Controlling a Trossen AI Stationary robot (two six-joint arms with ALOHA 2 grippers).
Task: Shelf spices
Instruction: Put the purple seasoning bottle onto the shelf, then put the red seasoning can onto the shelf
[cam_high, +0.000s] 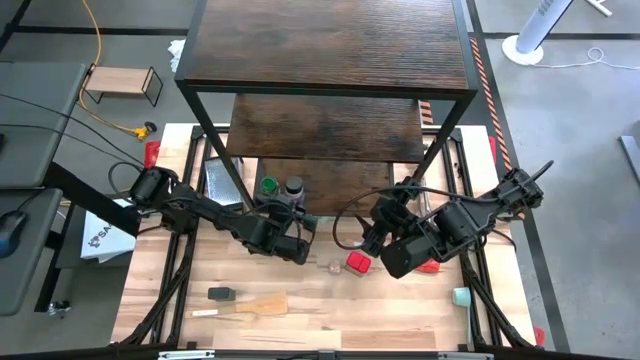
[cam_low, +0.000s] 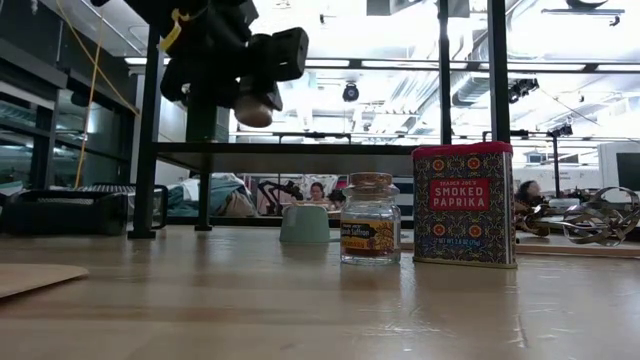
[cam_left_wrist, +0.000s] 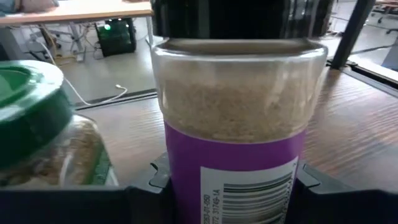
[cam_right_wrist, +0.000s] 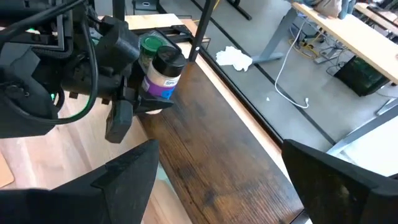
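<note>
The left claw, just left of centre in the overhead picture, is pinching the dark-lidded jar with the purple label and holds it upright over the lowest board of the shelf, right beside the green-lidded jar that already stands on that board. From the right arm's camera the two jars sit together in the upper left of the frame at the board's end. The right claw hangs right of centre above the desk, its fingers spread wide and holding nothing. Below it, near the middle of the desk, the red paprika tin and the tiny pale jar stand close together. A wooden spatula lies lower left.
</note>
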